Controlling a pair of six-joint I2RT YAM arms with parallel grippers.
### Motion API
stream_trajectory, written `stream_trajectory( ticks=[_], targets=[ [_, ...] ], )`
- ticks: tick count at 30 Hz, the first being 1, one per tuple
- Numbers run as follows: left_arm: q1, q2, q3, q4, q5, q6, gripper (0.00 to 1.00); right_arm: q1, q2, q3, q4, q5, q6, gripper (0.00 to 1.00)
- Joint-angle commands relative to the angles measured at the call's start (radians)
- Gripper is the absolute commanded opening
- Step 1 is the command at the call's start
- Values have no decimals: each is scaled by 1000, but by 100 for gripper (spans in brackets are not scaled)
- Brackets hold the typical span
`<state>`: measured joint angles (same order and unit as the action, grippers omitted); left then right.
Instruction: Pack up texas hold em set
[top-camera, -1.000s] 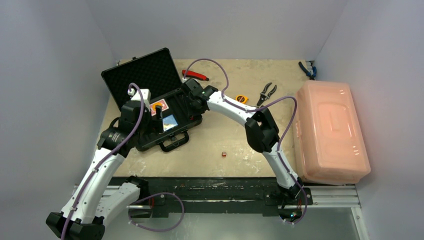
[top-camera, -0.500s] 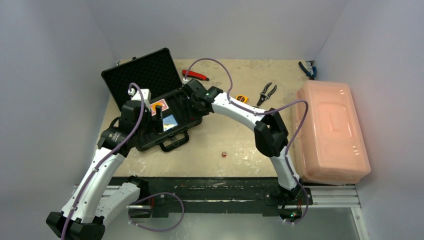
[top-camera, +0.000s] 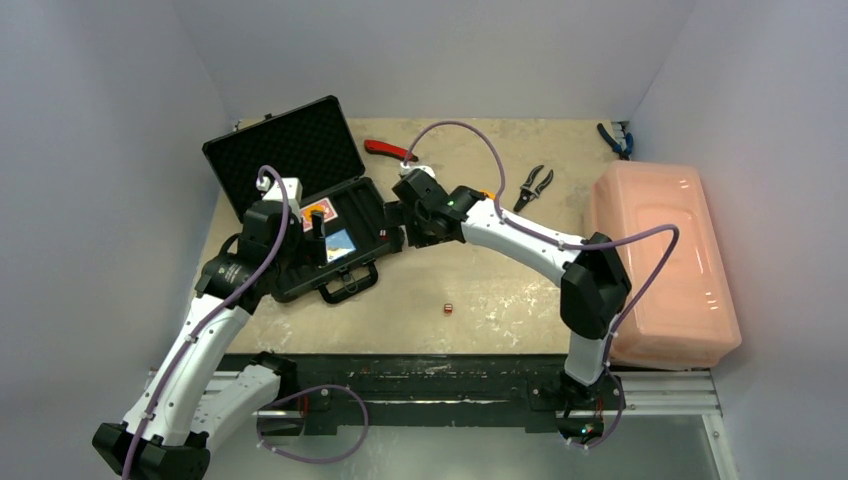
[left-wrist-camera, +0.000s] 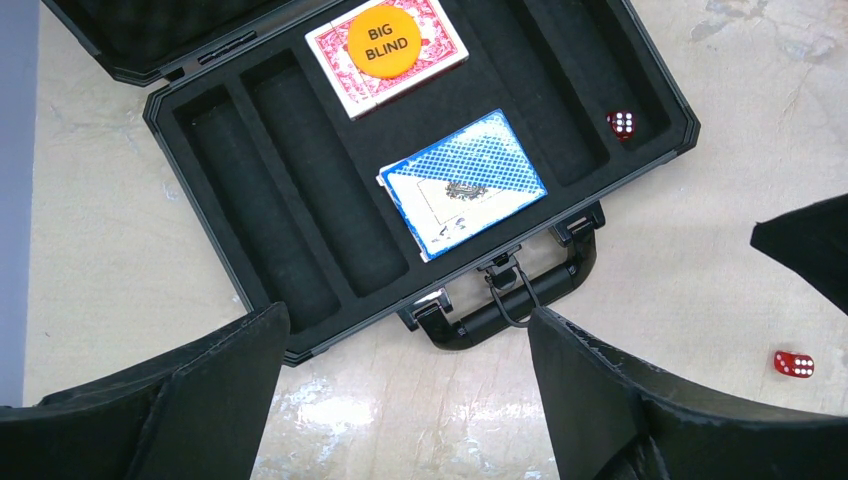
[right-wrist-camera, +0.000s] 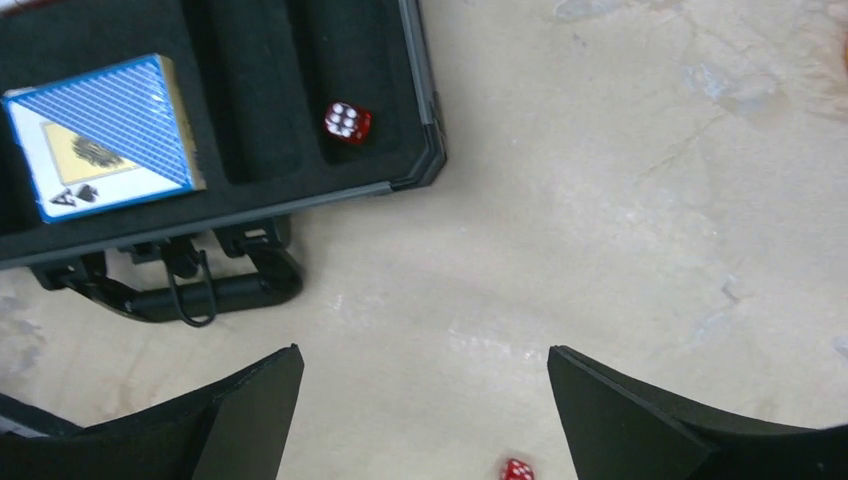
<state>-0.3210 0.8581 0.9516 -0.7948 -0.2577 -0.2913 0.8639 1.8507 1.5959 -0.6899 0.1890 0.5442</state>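
The black briefcase (top-camera: 345, 215) lies open at the table's left, lid (top-camera: 285, 150) raised at the back. In its foam (left-wrist-camera: 300, 200) lie a red deck (left-wrist-camera: 340, 75) topped by an orange BIG BLIND disc (left-wrist-camera: 385, 40) and a blue deck (left-wrist-camera: 462, 180). One red die (right-wrist-camera: 347, 121) rests in the rightmost slot. Another red die (top-camera: 448, 307) sits on the table in front of the case. My left gripper (left-wrist-camera: 405, 312) hovers open above the left part of the case. Just off the case's right corner, my right gripper (right-wrist-camera: 425, 352) hangs open and holds nothing.
A large pink bin (top-camera: 660, 265) fills the right side. At the back lie a red-handled tool (top-camera: 390, 150), black pliers (top-camera: 535, 185) and blue pliers (top-camera: 615, 140). Walls close in the table on three sides.
My right gripper has opened and drawn back rightwards from over the case to its right corner. The left arm has stayed where it was.
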Motion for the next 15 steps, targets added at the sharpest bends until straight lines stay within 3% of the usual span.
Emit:
stream_trajectory(
  ticks=[1, 7, 15],
  targets=[
    [7, -4, 18, 8, -3, 21, 89, 11, -65, -62, -3, 66, 17, 99],
    [7, 1, 18, 7, -4, 21, 89, 22, -109, -177, 4, 14, 24, 98],
    [7, 4, 21, 5, 3, 21, 89, 27, -139, -343, 25, -43, 84, 88]
  ],
)
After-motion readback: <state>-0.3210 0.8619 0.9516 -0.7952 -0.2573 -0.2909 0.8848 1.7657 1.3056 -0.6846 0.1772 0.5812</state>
